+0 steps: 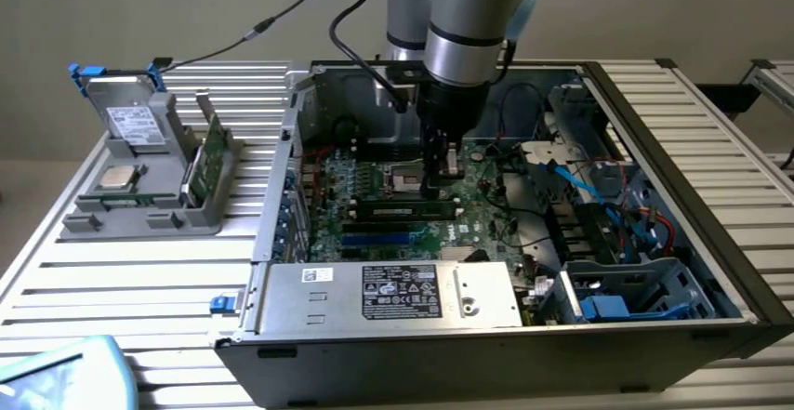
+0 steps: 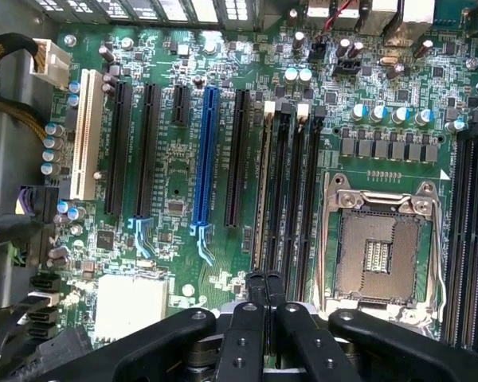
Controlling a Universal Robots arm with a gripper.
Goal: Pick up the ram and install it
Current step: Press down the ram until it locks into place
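Slatted table (image 1: 149, 280) under open computer case (image 1: 694, 271).

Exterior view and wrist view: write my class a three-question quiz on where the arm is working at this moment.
1. True or false: the gripper is over the grey tray outside the computer case.
2. The fingers are: A wide open; B shut; C clamped round a cable.
3. Fill in: the processor socket on the motherboard is ____ (empty or filled).
Key: 1 false; 2 B; 3 empty.
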